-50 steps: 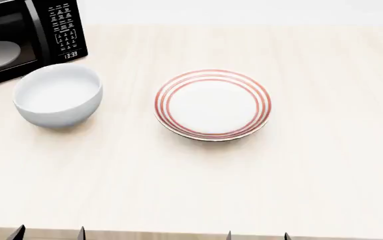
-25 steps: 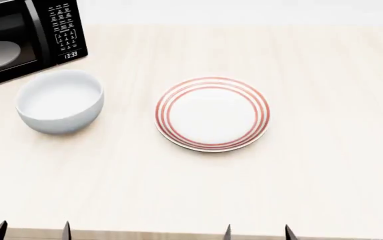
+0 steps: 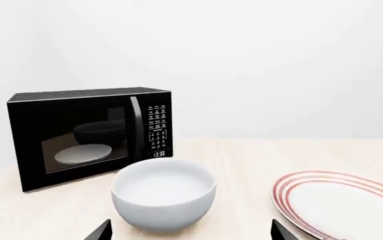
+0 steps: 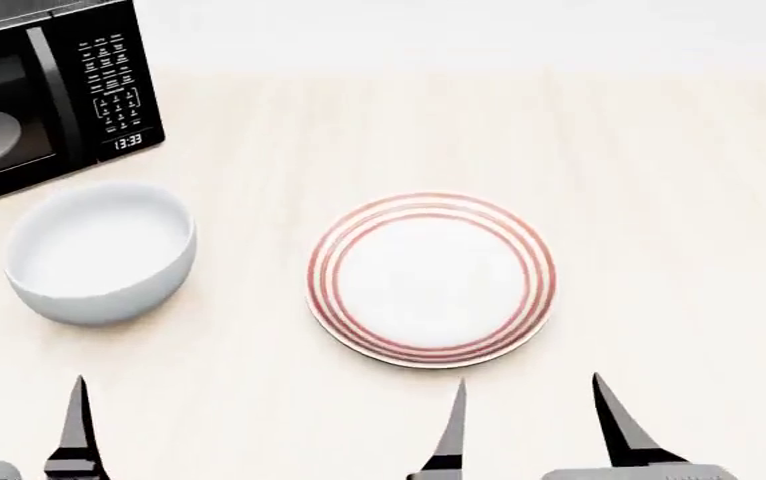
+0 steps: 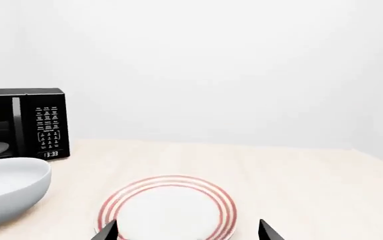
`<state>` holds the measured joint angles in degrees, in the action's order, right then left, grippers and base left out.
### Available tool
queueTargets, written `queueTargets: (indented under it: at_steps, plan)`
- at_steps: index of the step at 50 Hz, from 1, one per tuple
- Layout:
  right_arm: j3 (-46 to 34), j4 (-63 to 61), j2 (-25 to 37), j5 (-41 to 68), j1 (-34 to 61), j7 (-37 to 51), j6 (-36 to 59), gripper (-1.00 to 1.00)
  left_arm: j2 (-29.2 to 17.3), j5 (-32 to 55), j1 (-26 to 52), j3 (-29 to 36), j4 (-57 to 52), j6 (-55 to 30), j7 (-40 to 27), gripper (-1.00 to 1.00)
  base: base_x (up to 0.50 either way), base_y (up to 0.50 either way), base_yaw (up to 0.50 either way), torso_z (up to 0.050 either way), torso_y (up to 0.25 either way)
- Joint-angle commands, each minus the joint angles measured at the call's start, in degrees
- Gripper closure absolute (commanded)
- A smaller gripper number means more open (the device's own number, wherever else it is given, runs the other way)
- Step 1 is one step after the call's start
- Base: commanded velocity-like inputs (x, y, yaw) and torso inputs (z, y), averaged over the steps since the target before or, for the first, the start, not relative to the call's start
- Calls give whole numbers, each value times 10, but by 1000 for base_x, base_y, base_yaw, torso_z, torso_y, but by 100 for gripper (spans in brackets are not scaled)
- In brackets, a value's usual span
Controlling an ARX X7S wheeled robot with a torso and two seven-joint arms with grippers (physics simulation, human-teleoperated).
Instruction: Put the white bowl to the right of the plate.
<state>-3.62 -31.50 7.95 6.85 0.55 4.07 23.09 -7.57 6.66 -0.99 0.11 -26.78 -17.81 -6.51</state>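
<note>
While both grippers, left [image 4: 16,425] and right [image 4: 530,420], wait apart and empty, bowl [image 4: 100,250] sits left of plate [image 4: 431,280]; approach step, next needs a rim grasp.

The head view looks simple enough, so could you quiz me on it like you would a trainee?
1. True or false: the white bowl already sits to the right of the plate.
2. Which object stands nearest the black microwave: A) the plate, B) the white bowl?
3. Fill in: the plate's rim carries two thin ___ rings.

Key: 1 false, the bowl is to the plate's left; 2 B; 3 red.
</note>
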Motion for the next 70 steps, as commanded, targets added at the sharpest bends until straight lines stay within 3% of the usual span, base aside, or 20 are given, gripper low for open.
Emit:
queueTargets:
  at_steps: [1,18,47,51,52,54,61,67,70]
  plan:
    - [-5,-21,10,4,1,6,12,-100,-8,14,-1,-2,-31,-18,-7,-100,500,246,0,0,0]
    - [-2,-27,14,16,3,18,17,-100,-15,23,-3,4,-37,-18,-15,-100,500,255,0,0,0]
    - [1,-13,19,45,9,27,17,-100,-26,28,-4,18,-41,-13,-28,-100,500,3,0,0,1]
    - [30,-17,9,101,37,42,116,-100,-27,30,-3,16,-35,-12,-31,-100,135,0,0,0,0]
    - [-2,-31,9,48,62,106,202,-100,-27,28,0,10,-25,-10,-36,-100,0,0,0,0,0]
    - [-1,-51,8,69,85,106,286,-100,-29,17,-2,7,-15,1,-43,-100,0,0,0,0,0]
    - [5,-81,3,83,121,122,353,-100,-28,9,12,-38,18,-16,-89,-100,0,0,0,0,0]
    - [-3,-111,10,106,158,113,412,-100,-39,18,-2,-40,41,19,-72,-100,0,0,0,0,0]
    - [-1,-135,9,128,179,104,454,-100,-39,-18,1,-33,39,-8,-104,-100,0,0,0,0,0]
